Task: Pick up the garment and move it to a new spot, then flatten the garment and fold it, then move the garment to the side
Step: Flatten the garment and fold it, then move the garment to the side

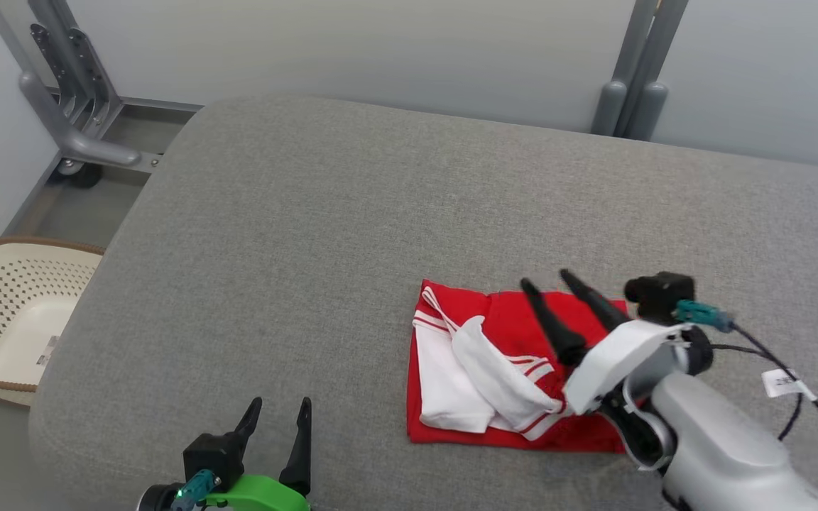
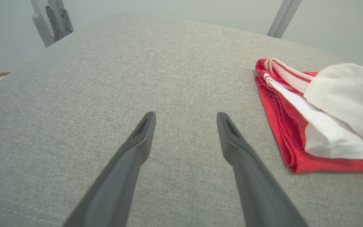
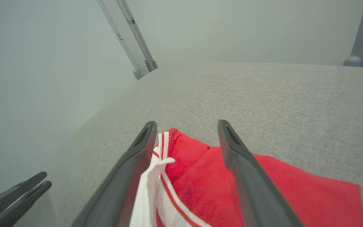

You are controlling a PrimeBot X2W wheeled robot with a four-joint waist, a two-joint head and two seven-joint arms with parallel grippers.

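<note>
The garment [image 1: 501,369] is a red piece with white panels and red-white stripes, folded into a rough rectangle on the grey padded table [image 1: 352,234], right of centre. My right gripper [image 1: 547,280] hovers over its right part, fingers spread and holding nothing; in the right wrist view the garment [image 3: 197,176] lies below that open gripper [image 3: 186,124]. My left gripper [image 1: 281,408] stands open near the front edge, well left of the garment. In the left wrist view the left gripper [image 2: 186,115] points over bare fabric, with the garment [image 2: 298,132] at the right.
A cream perforated laundry basket [image 1: 4,312] sits on the floor left of the table. Grey metal frame legs [image 1: 75,92] stand at the back left and more legs [image 1: 633,78] at the back right. A black cable [image 1: 806,397] trails from the right wrist.
</note>
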